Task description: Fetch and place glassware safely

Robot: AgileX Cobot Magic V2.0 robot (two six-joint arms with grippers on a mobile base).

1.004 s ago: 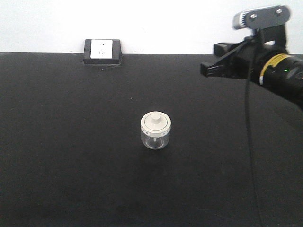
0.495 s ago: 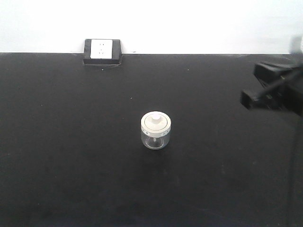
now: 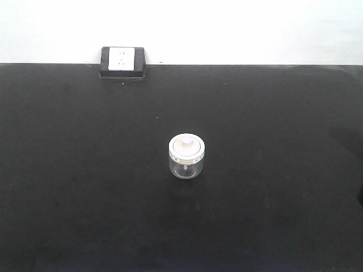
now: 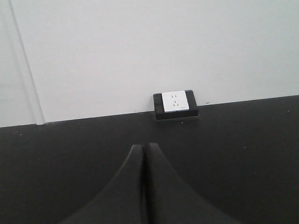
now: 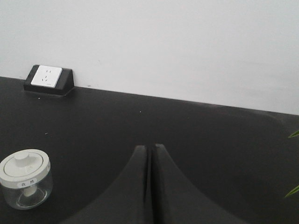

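The glassware (image 3: pixel 186 156) is a small squat clear jar with a cream-white knobbed lid, standing upright in the middle of the black table (image 3: pixel 85 187). In the right wrist view the same glassware (image 5: pixel 24 178) sits at the lower left, well left of my right gripper (image 5: pixel 150 147), whose fingers are pressed together with nothing between them. My left gripper (image 4: pixel 142 146) is likewise shut and empty, and the jar does not show in its view. Neither arm appears in the front view.
A white wall socket on a black base (image 3: pixel 122 61) stands at the table's far edge by the white wall; the socket (image 4: pixel 175 102) (image 5: pixel 47 78) shows in both wrist views. Green leaf tips (image 5: pixel 294 135) poke in at the right edge.
The right arm, which was high at the right of the front view a second ago, has pulled back rightward and out of that view. The jar has not moved.
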